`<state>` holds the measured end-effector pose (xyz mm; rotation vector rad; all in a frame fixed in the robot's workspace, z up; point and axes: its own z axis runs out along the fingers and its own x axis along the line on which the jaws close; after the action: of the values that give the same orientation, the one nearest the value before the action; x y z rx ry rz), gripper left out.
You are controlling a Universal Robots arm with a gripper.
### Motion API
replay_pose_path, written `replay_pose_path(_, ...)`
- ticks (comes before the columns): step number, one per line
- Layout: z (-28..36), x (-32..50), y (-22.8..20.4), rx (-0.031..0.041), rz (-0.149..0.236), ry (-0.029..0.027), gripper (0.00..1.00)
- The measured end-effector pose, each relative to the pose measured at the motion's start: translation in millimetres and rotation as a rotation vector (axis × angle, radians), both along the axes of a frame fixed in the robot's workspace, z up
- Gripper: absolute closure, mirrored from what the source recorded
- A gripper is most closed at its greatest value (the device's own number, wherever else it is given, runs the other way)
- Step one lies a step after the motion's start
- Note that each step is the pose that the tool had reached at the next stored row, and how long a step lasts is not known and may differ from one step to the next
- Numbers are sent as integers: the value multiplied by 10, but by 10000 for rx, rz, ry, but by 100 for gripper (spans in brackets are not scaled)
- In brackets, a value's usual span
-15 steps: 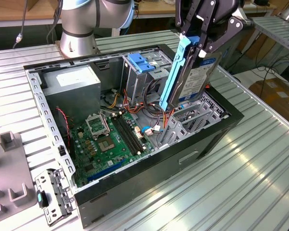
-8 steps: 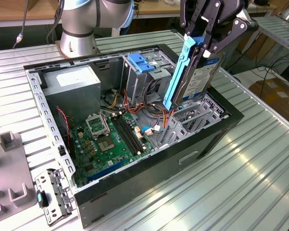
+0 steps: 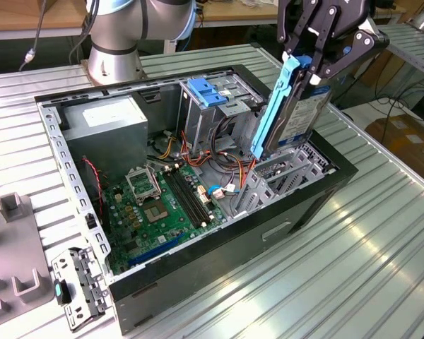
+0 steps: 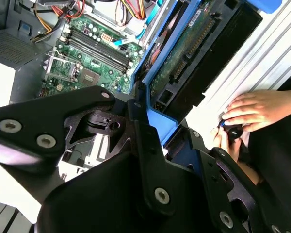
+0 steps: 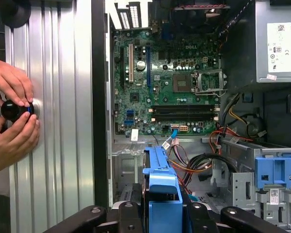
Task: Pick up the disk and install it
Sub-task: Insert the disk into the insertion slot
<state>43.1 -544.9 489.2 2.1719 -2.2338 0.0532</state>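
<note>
While the open computer case (image 3: pixel 198 261) lies on the ribbed counter (image 3: pixel 353 268), its power supply (image 3: pixel 102 116) at the exterior view's left and the motherboard (image 3: pixel 159 205) beside it, the jaws pinch the disk (image 3: pixel 300 116) by its upper end, tilted, just above the drive bay (image 3: pixel 283 173) at that view's right.

A ribbed metal table (image 3: pixel 325 282) carries everything here. An open computer case (image 3: pixel 219 247) sits across its middle, and the arm's base (image 3: pixel 113 63) stands at the far edge. Toward the exterior view's left lie a grey moulded fixture (image 3: pixel 21 247) and a loose perforated metal bracket (image 3: pixel 78 286). A person's hands (image 5: pixel 14 138) rest on the table around a small black knob (image 5: pixel 13 110).
</note>
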Motion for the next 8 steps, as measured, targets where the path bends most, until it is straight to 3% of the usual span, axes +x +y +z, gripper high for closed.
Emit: replay_pose_path(8, -87, 143, -3, -1, -8, 0, 63)
